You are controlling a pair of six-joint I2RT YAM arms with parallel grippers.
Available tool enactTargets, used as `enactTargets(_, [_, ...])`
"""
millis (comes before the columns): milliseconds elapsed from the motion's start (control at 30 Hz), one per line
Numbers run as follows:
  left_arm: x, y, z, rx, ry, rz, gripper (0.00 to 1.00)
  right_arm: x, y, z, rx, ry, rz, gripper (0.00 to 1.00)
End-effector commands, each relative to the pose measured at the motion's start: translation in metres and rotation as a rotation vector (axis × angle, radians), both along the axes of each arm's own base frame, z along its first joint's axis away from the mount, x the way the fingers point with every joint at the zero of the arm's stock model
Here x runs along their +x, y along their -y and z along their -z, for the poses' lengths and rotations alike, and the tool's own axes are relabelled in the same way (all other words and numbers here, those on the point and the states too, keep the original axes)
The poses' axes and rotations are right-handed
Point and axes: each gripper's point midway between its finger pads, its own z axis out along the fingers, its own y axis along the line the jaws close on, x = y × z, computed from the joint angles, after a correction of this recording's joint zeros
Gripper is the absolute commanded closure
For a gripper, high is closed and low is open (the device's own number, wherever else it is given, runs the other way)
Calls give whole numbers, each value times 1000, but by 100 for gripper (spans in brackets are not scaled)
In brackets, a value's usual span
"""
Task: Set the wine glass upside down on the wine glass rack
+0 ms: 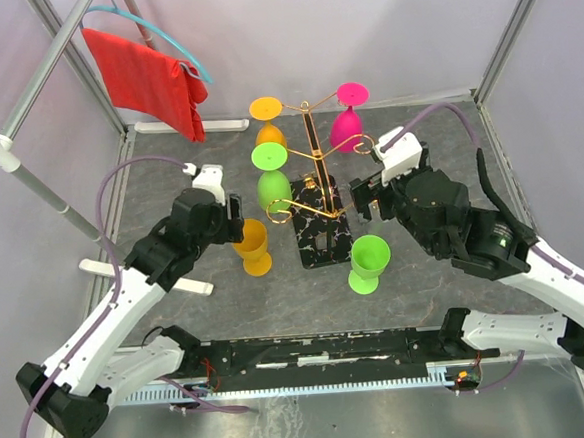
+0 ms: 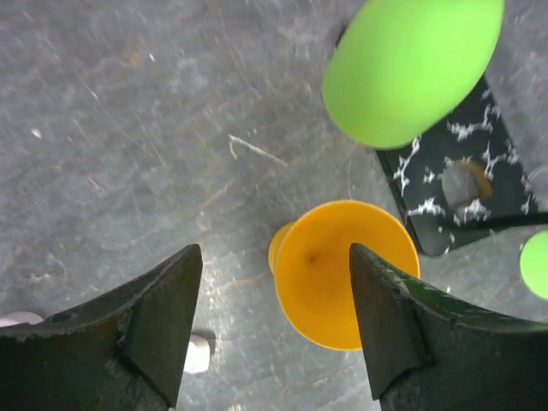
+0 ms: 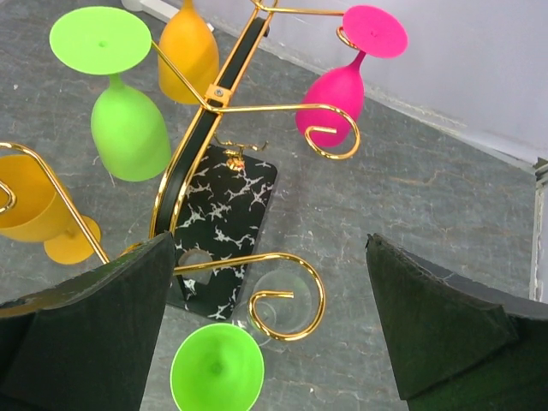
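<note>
The gold wire wine glass rack [image 1: 312, 147] stands mid-table on its black white-veined base [image 1: 325, 239]. An orange [image 1: 267, 120], a green [image 1: 271, 175] and a pink glass [image 1: 348, 115] hang upside down on it. An orange wine glass [image 1: 254, 248] stands upright left of the base, and a green one [image 1: 368, 262] stands to its right. My left gripper [image 1: 240, 219] is open and empty above the orange glass [image 2: 342, 274], whose rim is near the right finger [image 2: 385, 317]. My right gripper [image 3: 270, 244] is open and empty above an empty scroll arm [image 3: 318, 295] and the green glass [image 3: 217, 372].
A red cloth [image 1: 147, 79] hangs on a hanger at the back left, by a white pole [image 1: 28, 167]. A white bar [image 1: 146, 274] lies under the left arm. Enclosure walls ring the table. The rack base [image 2: 445, 171] and the hanging green glass [image 2: 411, 68] are close to the left gripper.
</note>
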Motion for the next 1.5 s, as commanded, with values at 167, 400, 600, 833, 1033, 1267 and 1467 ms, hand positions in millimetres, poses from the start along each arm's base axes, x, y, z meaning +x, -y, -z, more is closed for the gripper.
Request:
enactTargets(167, [-17,14,43,9,-227,46,31,-10,22,-15,58,14,33,0])
enactTargets(400, [-14,14,61,31,-259,35,57,-12,31,-15,53,28,45,0])
enactTargets(600, [-15,15,72,71,-292,62,81,-11,39,-17,24,30,77,0])
enactTargets(833, [-6,0,32,86,-178,4,97,-10,34,-16,30,24,72,0])
enactTargets(1033, [-10,-38,-57,60,31,-147,97,-6,15,-13,70,6,40,0])
enactTargets(1267, [-34,-77,-179,15,312,-193,97,-8,-14,-26,230,1,-46,0])
enactTargets(1467, [-27,-47,-254,-80,556,-23,97,-8,-54,-56,386,10,-155,1])
